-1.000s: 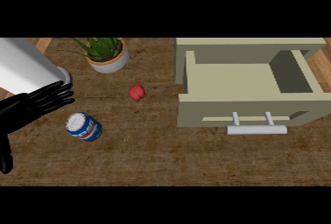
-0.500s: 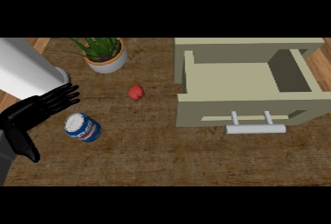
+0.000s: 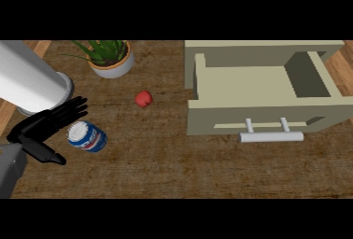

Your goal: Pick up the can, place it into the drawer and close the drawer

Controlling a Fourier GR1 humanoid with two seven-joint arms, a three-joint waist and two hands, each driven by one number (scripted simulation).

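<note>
Head view, items listed from the near edge outward.

- Counter (image 3: 179,175): dark wood-grain top.
- Left hand (image 3: 40,133): black, on a grey forearm entering at the lower left corner. Fingers (image 3: 69,111) are straight and spread toward the far right, with the thumb pointing toward the near right.
- Can (image 3: 87,137): blue and white, upright on the counter just beside the left hand, in the gap between thumb and fingers. Whether they touch cannot be told. Well apart from the drawer.
- Drawer (image 3: 207,116): beige, pulled open at the right, with a pale bar handle (image 3: 271,137) on its front.
- Small red object (image 3: 143,98): between can and drawer.
- Large white cylinder (image 3: 31,79): far left.
- Potted plant (image 3: 110,58): green leaves in a white pot, at the far edge.
</note>
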